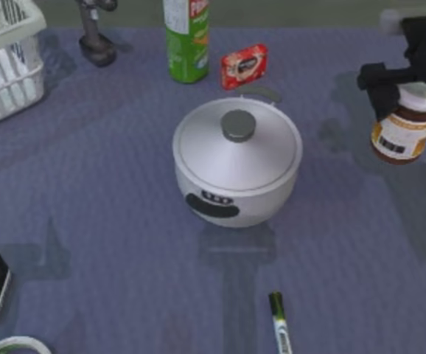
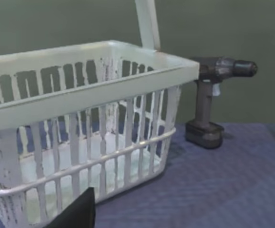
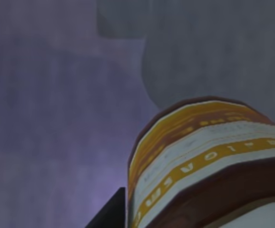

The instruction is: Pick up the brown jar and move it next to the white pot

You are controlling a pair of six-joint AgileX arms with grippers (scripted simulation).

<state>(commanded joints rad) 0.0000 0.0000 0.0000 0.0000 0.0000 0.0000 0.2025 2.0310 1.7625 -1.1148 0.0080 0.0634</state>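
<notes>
Pickup looks done: right gripper (image 1: 403, 94) clamps the brown jar (image 1: 401, 131) aloft, well right of the white pot (image 1: 236, 162); carrying over and placing remain.

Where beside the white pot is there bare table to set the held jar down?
The right gripper holds the brown jar aloft. Bare table lies right of the white pot; also left. Behind is crowded: green can, red box. In front lies a marker.

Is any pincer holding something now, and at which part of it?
Yes. The right pincer grips the small dark-brown jar with the yellow-and-white label at its white-lidded top, raised at the table's right side. The left pincer holds nothing.
</notes>
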